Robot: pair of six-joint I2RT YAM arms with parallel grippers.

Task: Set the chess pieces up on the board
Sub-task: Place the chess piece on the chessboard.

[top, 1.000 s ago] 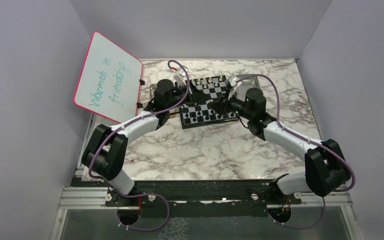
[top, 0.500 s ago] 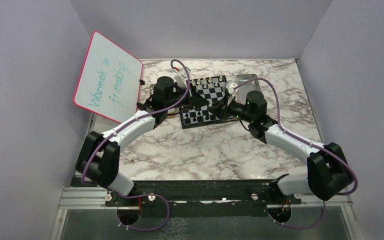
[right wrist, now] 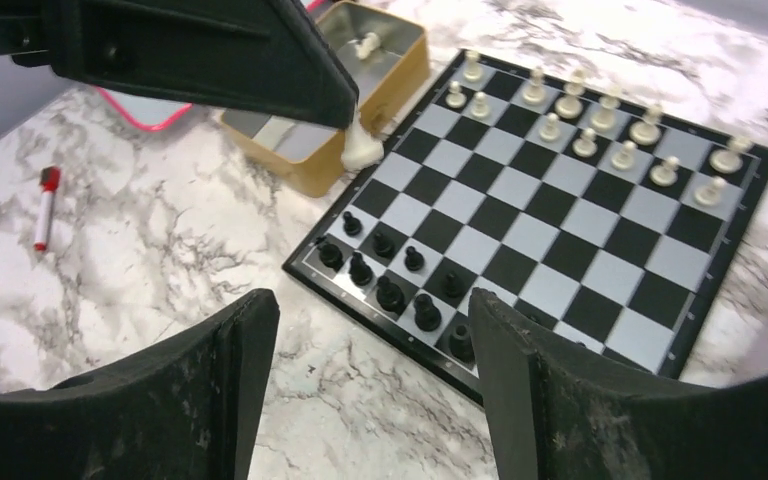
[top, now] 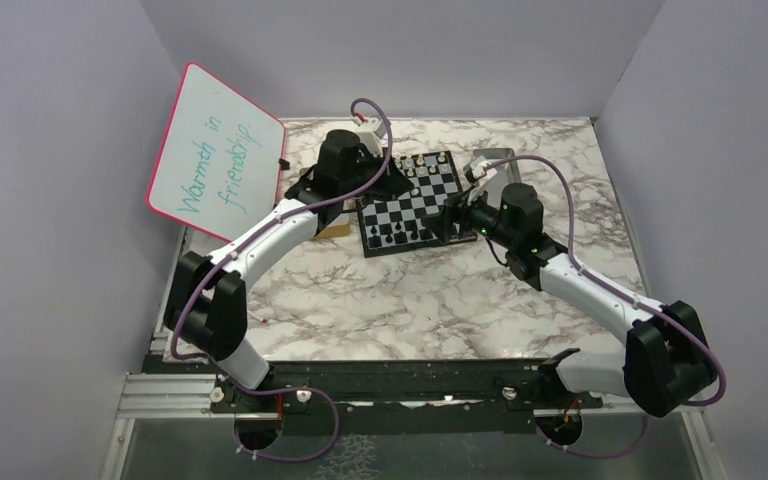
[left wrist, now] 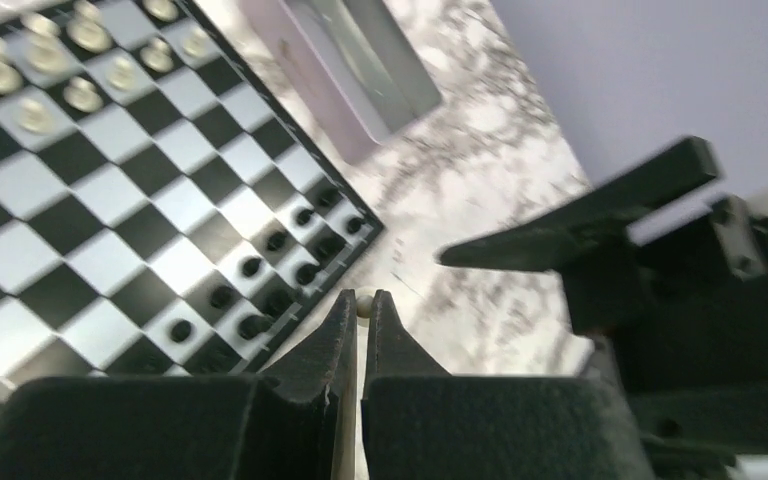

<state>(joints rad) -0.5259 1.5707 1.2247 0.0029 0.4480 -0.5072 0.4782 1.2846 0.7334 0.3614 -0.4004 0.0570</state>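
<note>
A: Chess piece (right wrist: pixel 363 150), the pale one, where is it?
B: Upright in the left gripper (left wrist: pixel 363 305), pinched tight, above the middle of the board (right wrist: pixel 545 240). The pale rows (right wrist: pixel 585 143) lie just beyond. Right gripper (right wrist: pixel 370 297) gapes empty, farther away

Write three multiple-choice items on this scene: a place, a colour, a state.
1. Where on the board do the black pieces stand?
A) the rows nearest the robot
B) the far rows
C) the centre
2. What colour is the piece in the left gripper?
A) black
B) whitish
C) red
3. How is the right gripper?
A) shut on a pawn
B) open, empty
C) shut, empty

1 A: the top view shows them in the near rows.
2 B: it shows pale at the fingertips.
3 B: its fingers are wide apart, with nothing between them.
</note>
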